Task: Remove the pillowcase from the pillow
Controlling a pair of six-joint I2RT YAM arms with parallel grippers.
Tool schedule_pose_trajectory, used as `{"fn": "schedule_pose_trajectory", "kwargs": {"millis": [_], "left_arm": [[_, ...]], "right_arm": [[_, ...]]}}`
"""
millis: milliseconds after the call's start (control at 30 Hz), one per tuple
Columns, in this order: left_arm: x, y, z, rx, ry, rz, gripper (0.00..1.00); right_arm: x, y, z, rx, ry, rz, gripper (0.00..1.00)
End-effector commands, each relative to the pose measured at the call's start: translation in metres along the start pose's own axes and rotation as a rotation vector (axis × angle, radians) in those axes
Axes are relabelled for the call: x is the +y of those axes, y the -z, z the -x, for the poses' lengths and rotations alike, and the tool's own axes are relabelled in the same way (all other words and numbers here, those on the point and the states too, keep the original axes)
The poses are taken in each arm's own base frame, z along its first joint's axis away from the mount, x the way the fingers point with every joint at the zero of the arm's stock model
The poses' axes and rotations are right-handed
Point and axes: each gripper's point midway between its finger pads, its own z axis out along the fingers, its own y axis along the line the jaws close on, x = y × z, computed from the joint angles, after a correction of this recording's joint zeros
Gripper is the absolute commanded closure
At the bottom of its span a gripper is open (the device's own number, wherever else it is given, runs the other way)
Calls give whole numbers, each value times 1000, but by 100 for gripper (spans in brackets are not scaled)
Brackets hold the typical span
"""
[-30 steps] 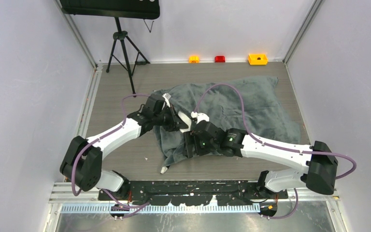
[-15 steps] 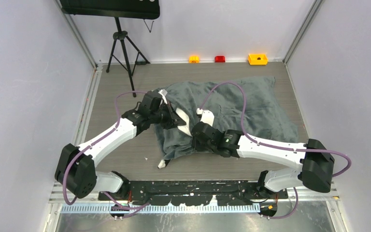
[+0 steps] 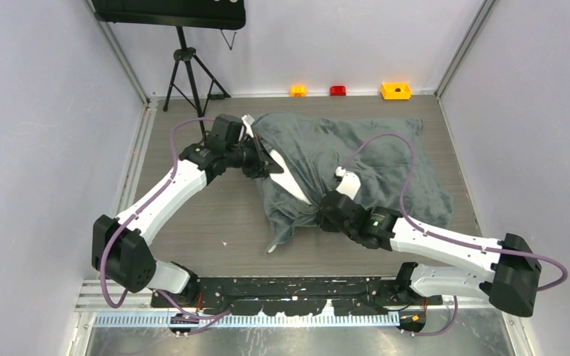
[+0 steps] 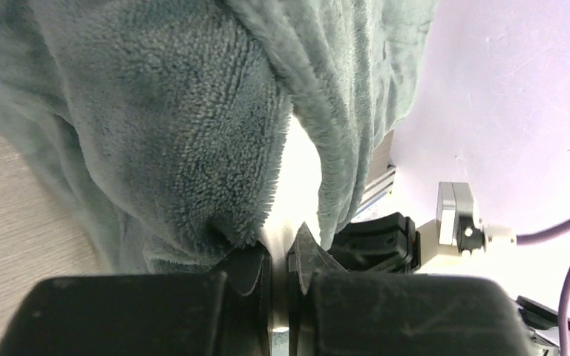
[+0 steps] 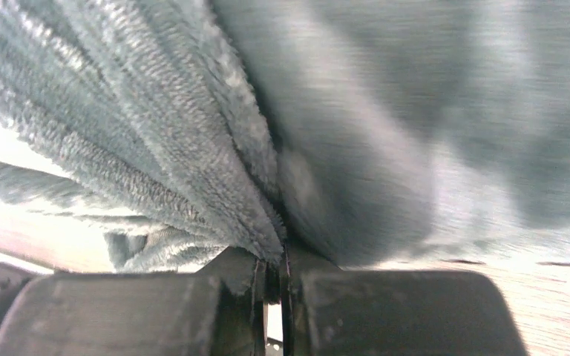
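Pillowcase (image 3: 364,156) sprawls over the surface (image 3: 200,237) toward 1 o'clock, with the pillow (image 3: 291,184) peeking out at its 9 o'clock mouth. The left tool (image 3: 270,166) pinches that white corner, seemingly to anchor it. The right tool (image 3: 319,215), clamped on grey fabric at 6 o'clock, looks set to strip it off.

You see the pillowcase (image 3: 371,148) as fuzzy, matt grey plush, while the pillow (image 4: 298,174) shows smooth white cloth. The table (image 3: 193,222) looks like matt wood-grain board. The left arm's shell (image 3: 165,193) is glossy white plastic.
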Motion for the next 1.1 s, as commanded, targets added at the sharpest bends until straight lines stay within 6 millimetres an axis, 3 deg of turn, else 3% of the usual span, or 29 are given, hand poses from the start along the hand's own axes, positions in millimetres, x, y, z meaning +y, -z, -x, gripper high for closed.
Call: {"fn": "schedule_pose_trajectory", "kwargs": {"millis": [0, 67, 133, 167, 333, 467, 567, 700, 833, 1000, 1067], "left_arm": [[-51, 47, 55, -196, -99, -148, 100], [-47, 50, 52, -192, -102, -138, 100], [-42, 47, 43, -159, -96, -145, 100], [-40, 45, 39, -145, -92, -150, 100], [-33, 32, 18, -102, -78, -156, 100], [-35, 25, 6, -76, -83, -161, 100], [-38, 23, -1, -59, -90, -167, 100], [-43, 26, -6, -55, -99, -175, 100], [-45, 32, -9, -57, -99, -181, 100], [-46, 35, -12, -56, -98, -188, 100], [-46, 36, -11, -60, -99, -187, 100]], "right_arm": [[-85, 14, 11, -27, 23, -311, 99], [-79, 20, 24, -31, 74, -274, 86], [-53, 30, 35, -20, 129, -161, 51], [-38, 35, 40, -14, 156, -90, 43], [26, 74, 75, -55, 229, 153, 21], [75, 104, 91, -134, 303, 297, 19], [104, 110, 98, -159, 338, 372, 21], [127, 99, 103, -154, 391, 390, 34], [145, 75, 95, -123, 425, 406, 35], [146, 42, 78, -77, 459, 358, 35], [146, 35, 68, -40, 477, 360, 40]]}}
